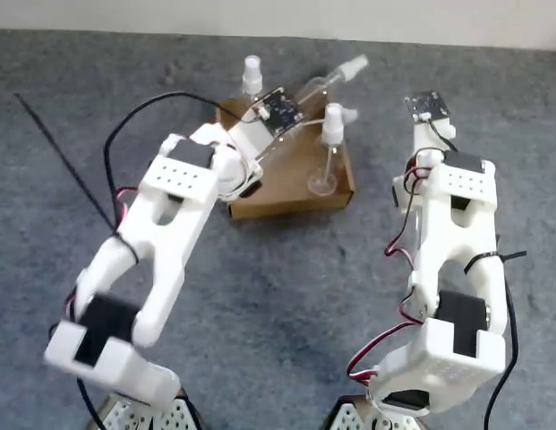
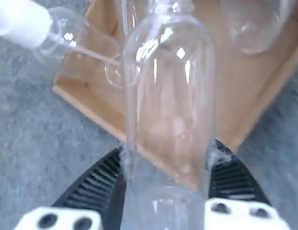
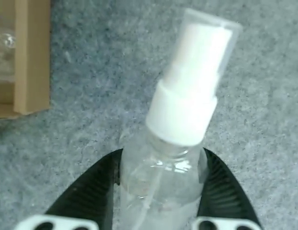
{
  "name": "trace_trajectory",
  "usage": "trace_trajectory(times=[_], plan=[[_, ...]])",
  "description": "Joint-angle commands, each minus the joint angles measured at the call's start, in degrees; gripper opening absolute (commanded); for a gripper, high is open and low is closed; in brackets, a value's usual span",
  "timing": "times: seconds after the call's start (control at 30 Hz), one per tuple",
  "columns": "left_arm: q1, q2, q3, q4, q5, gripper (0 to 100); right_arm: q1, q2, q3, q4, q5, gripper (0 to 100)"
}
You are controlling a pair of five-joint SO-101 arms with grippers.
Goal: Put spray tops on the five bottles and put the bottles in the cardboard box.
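At the cardboard box (image 2: 84, 101), left gripper (image 2: 165, 160) fingers (image 2: 98, 178) pinch a clear bottle (image 2: 170, 96).

No text to read.
The bottle (image 2: 168, 110), spray top (image 3: 187, 96) and box (image 1: 291, 204) show plain faces; the boards (image 1: 279, 109) on the arms are too small to read.
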Motion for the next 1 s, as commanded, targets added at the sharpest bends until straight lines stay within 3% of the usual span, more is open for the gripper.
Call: trace_trajectory(times=[0.0,0.4,0.57,0.77,0.97], plan=[[-2.2,-9.9,3.0,3.7,0.7,8,-0.6,-0.6,-0.5,-0.5,-0.5,14.2],[-12.9,-23.7,16.2,8.4,0.4,8,-0.3,-0.7,-0.4,-0.4,-0.5,14.2],[-18.9,-25.8,23.4,8.4,1.2,8,-0.5,-0.9,-0.8,4.2,-0.5,14.2],[-21.1,-26.2,28.6,8.1,10.0,9,-1.4,-0.6,-6.8,4.4,-7.6,14.2],[-21.0,-25.8,32.7,8.1,17.6,23,-6.5,-0.5,-12.4,7.9,-8.9,14.2]])
